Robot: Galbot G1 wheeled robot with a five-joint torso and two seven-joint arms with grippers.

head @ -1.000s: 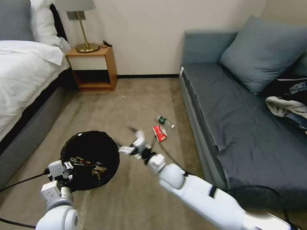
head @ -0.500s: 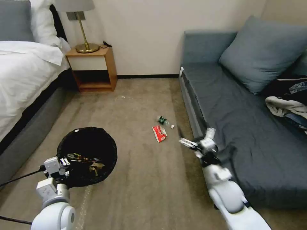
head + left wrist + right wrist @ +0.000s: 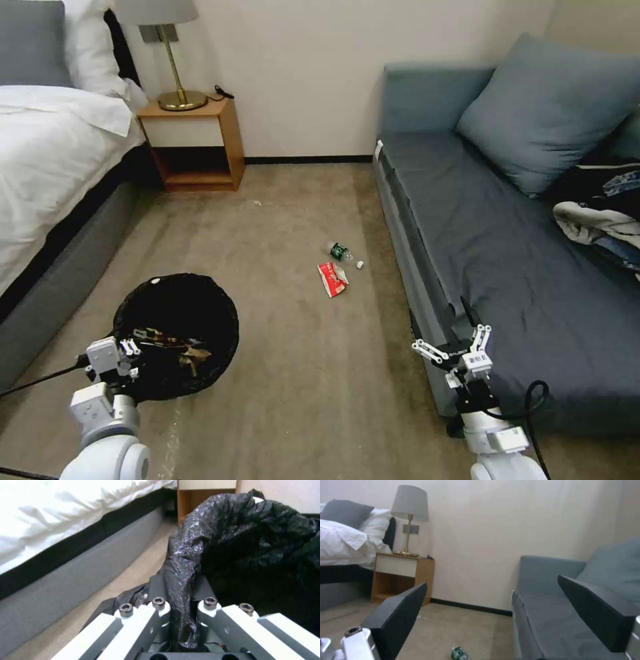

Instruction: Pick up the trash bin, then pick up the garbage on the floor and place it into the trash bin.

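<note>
The trash bin (image 3: 175, 303), round and lined with a crinkled black bag, is at the lower left of the head view with a few litter pieces inside. My left gripper (image 3: 128, 349) is shut on its near rim; the left wrist view has the bag (image 3: 233, 530) pinched in the left gripper (image 3: 180, 590). Garbage lies on the carpet mid-room: a red-and-white wrapper (image 3: 332, 279), a small green-labelled bottle (image 3: 341, 252) (image 3: 459, 654) and a white cap (image 3: 360, 265). My right gripper (image 3: 448, 331) (image 3: 492, 581) is open and holds nothing, low by the sofa's front edge, well short of the wrapper.
A grey-blue sofa (image 3: 507, 253) with a cushion and clothes runs along the right. A bed (image 3: 47, 153) lines the left, with a wooden nightstand (image 3: 193, 143) and lamp at the far wall. Bare carpet (image 3: 293, 373) lies between bin and sofa.
My right arm swung from beside the bin across to the right and drew back to the sofa's front edge, still open. The bin and left gripper shifted slightly left and nearer.
</note>
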